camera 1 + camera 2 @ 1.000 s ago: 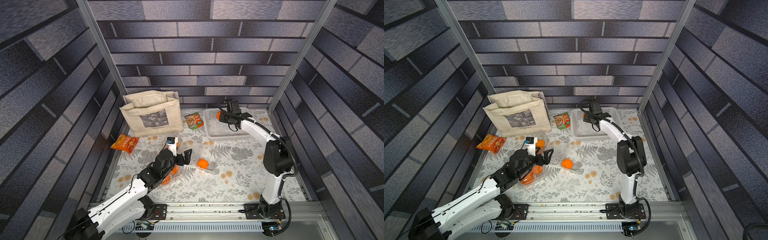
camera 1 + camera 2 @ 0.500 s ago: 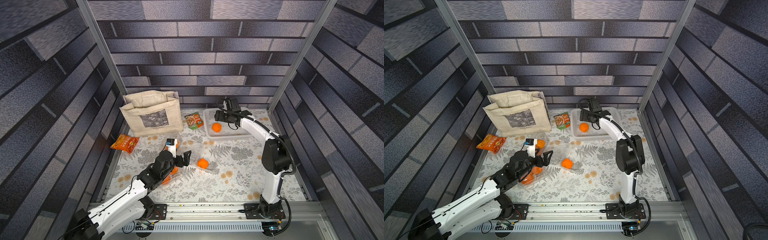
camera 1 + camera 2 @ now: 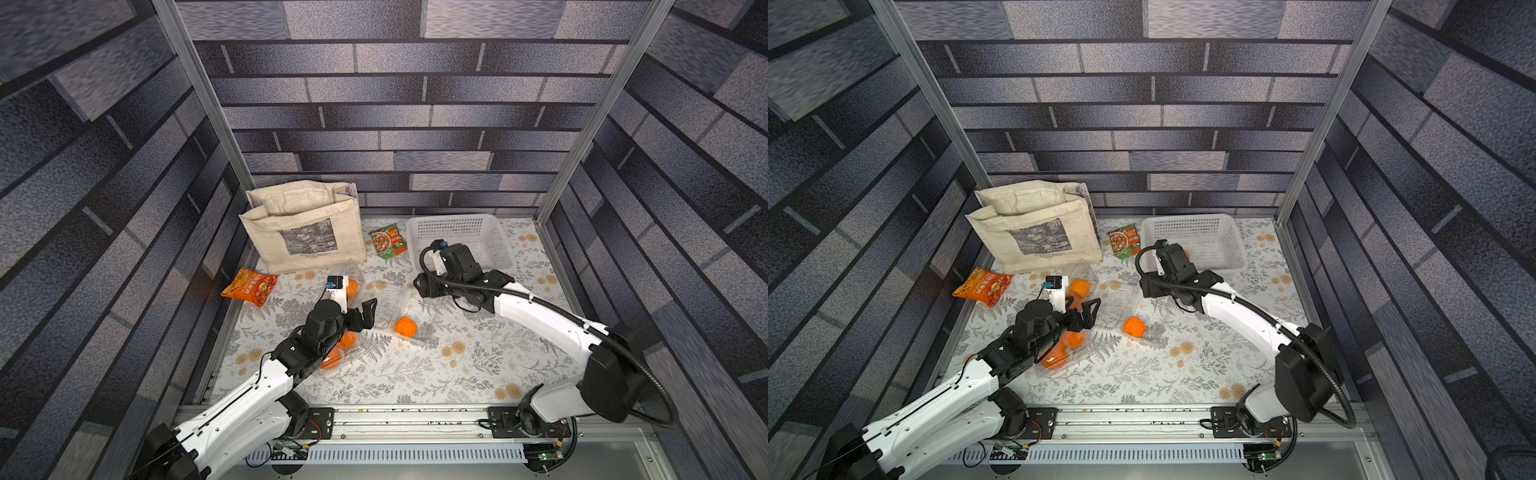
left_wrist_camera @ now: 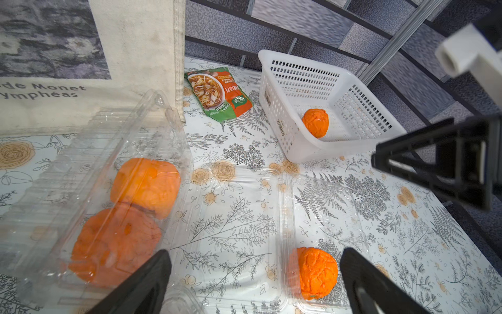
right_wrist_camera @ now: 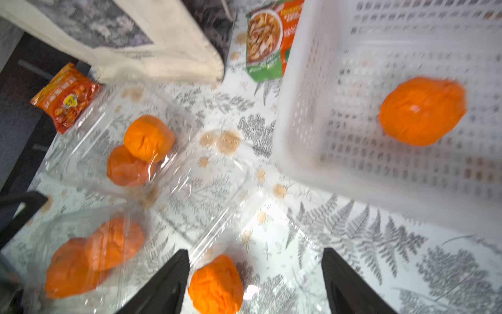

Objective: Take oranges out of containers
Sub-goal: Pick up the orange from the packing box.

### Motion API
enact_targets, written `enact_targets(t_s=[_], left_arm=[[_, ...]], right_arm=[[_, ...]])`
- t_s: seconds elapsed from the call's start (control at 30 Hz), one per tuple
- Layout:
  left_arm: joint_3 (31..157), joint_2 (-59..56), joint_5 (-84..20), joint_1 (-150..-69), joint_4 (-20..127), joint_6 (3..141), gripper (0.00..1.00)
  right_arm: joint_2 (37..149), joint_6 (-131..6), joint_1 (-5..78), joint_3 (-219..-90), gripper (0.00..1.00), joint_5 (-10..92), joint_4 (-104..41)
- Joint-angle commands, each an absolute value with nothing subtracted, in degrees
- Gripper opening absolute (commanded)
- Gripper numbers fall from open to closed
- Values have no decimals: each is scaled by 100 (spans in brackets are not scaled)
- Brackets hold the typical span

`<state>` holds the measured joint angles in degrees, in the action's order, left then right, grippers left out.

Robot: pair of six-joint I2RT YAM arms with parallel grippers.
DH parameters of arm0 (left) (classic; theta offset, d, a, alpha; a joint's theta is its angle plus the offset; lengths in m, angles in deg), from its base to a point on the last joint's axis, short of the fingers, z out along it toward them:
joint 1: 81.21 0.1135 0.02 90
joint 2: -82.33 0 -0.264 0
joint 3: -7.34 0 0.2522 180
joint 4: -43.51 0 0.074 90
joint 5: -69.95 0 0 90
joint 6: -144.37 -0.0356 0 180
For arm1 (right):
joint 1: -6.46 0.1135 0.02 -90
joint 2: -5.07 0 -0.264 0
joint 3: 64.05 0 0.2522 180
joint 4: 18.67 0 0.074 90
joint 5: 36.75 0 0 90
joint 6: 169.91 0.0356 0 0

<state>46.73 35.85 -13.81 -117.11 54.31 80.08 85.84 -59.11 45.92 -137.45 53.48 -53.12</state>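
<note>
Stock: oranges [image 5: 148, 137], six.
- One orange [image 4: 315, 123] lies in the white perforated basket [image 4: 271, 89].
- One orange [image 3: 406, 326] sits in the open clamshell [image 4: 244, 217] mid-worktop [image 3: 457, 374].
- Two pairs lie under plastic in two further clamshells: one [image 4: 108, 141] beside the cloth bag [image 3: 303, 232], one [image 5: 81, 231] below the left arm.

Status, right end effector [image 5: 255, 277]: jaws apart, empty, between the basket and the open clamshell.

Status, left end effector [image 4: 255, 277]: jaws wide apart, empty.

Step, as judged: fetching the open clamshell's remaining fruit.

Next move: lower, straddle the fruit and close gently. The thin plastic may lift.
</note>
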Motion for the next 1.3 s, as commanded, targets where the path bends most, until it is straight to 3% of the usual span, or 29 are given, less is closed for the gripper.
enact_targets(t_s=[0.0,0.23,0.67,1.27], left_arm=[[4832,3719,-1443,-11672,5703,8084,100],[4705,3837,-1412,-11680,5727,8160,100],[4711,3985,-1382,-11750,5999,8247,100],[4582,3966,-1416,-11756,5868,8296,100]], right_arm=[[7979,-5386,4787,-13025,79,5012,-5160],[7753,-5230,5161,-12283,87,4648,-4980],[8049,-5407,5549,-12410,84,5264,-4486],[9517,-5500,5567,-12938,83,4875,-4412]])
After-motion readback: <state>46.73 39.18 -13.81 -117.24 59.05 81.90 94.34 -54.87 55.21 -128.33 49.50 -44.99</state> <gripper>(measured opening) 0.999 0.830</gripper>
